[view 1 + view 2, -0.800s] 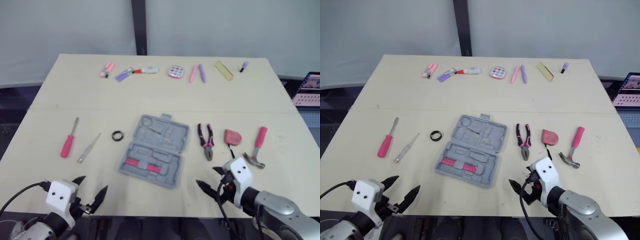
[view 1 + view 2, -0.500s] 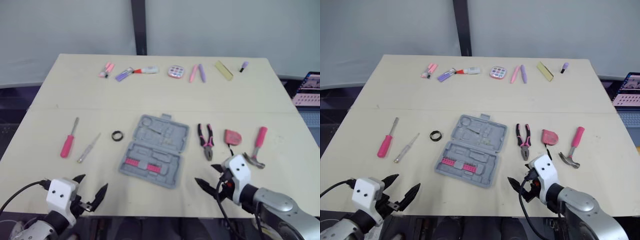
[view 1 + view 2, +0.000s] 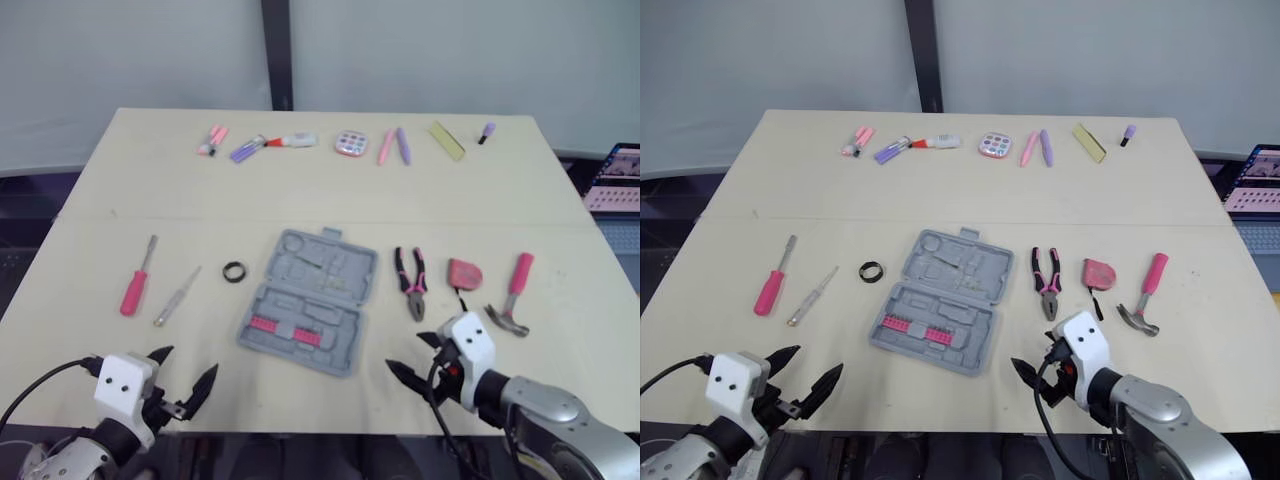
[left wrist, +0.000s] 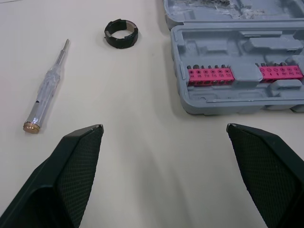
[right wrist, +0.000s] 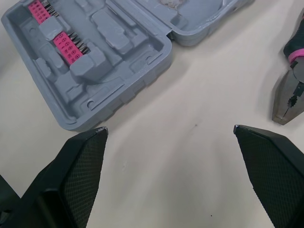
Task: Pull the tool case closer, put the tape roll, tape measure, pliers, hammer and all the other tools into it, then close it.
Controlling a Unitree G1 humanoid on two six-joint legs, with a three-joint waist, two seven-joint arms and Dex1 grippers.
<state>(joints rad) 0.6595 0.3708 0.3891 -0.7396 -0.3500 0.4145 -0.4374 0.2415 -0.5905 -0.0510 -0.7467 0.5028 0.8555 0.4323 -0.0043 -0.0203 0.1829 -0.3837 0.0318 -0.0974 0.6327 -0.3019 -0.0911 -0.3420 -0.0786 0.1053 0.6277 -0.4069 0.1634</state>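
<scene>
The left tool (image 3: 185, 371) and right tool (image 3: 409, 354) have black, pointed, cross-hatched fingers (image 4: 71, 173); behind them sit white housings (image 3: 121, 377), black cables (image 3: 38, 386) and a silver forearm (image 3: 560, 412).

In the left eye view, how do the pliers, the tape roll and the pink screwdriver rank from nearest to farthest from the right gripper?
1. Pliers, just beyond the right gripper.
2. Tape roll, left of the case.
3. Pink screwdriver, far left.

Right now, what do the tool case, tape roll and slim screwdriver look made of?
The tool case looks like matte grey moulded plastic, going by its shaped recesses. The tape roll is matte black, probably vinyl, though its notched rim leaves that open. The slim screwdriver has a clear glossy handle, likely plastic, a bare metal shaft and a brass-coloured cap.
</scene>
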